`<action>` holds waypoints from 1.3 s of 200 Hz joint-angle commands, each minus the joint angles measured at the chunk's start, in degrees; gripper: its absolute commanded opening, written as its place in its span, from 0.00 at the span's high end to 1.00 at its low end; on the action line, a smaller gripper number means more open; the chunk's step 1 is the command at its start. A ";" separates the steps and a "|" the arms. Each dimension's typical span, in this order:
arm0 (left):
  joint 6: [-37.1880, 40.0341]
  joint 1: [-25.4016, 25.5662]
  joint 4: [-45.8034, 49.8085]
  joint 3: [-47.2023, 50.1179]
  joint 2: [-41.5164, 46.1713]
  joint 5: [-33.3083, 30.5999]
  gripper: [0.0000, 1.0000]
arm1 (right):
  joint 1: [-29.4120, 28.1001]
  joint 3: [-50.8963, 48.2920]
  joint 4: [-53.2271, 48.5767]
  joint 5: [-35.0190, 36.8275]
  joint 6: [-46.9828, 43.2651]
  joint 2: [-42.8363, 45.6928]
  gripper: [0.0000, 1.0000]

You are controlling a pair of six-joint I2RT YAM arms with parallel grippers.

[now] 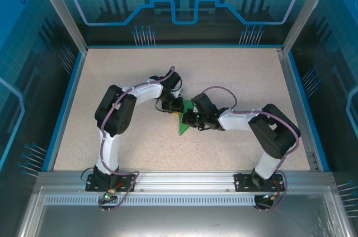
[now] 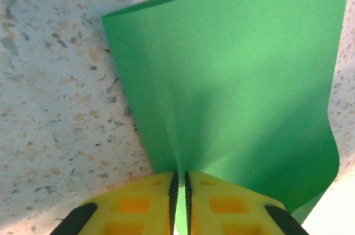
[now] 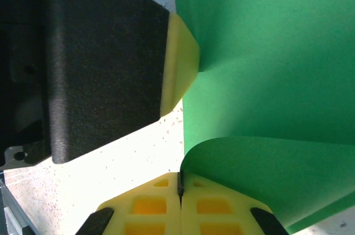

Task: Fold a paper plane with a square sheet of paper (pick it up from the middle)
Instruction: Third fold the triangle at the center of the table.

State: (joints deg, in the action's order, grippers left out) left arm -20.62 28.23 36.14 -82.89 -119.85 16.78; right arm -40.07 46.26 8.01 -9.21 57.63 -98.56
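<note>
The square sheet of paper (image 1: 183,126) is bright green and lies on the speckled table at the centre, between both grippers. From above it reads as a narrow triangle pointing toward the near edge. My left gripper (image 1: 172,106) is slightly open over it; in the left wrist view the paper (image 2: 238,80) runs straight down between the yellow fingers (image 2: 144,202). My right gripper (image 1: 193,117) is shut; a curled flap of the paper (image 3: 266,174) bends into its tips (image 3: 179,182). The left gripper's yellow fingertip (image 3: 178,63) presses the sheet just beyond.
The beige table (image 1: 140,75) is walled by blue rails and a metal frame (image 1: 179,181) at the near edge. Both arms (image 1: 114,114) (image 1: 268,131) bend inward and almost touch at the centre. Bare table lies all around the paper.
</note>
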 commanded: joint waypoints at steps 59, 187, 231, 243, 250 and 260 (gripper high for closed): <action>-0.26 -0.24 0.07 -0.25 -0.99 1.07 0.84 | -0.27 2.94 -5.11 2.34 -1.06 -2.11 0.92; -0.30 -0.21 -0.39 -0.08 -1.25 1.85 0.84 | -0.54 3.79 -6.43 3.31 -1.27 -3.92 0.88; -0.21 -0.26 -0.47 -0.16 -1.52 2.03 0.84 | -0.53 3.77 -6.43 3.26 -1.32 -4.64 0.87; -0.21 -0.19 -0.38 -0.25 -1.57 2.03 0.84 | -0.53 3.83 -6.29 3.12 -1.25 -4.92 0.87; -0.21 -0.19 -0.45 -0.23 -1.61 2.01 0.84 | -0.53 3.77 -6.22 3.10 -1.26 -5.04 0.87; -0.29 -0.19 -0.47 -0.25 -1.63 2.20 0.84 | -0.60 3.81 -6.12 3.15 -1.27 -5.19 0.87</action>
State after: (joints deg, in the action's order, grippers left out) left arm -20.64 28.23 35.46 -82.89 -119.96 17.80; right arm -40.21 49.15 2.98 -6.63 56.97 -102.08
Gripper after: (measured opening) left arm 0.161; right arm 0.124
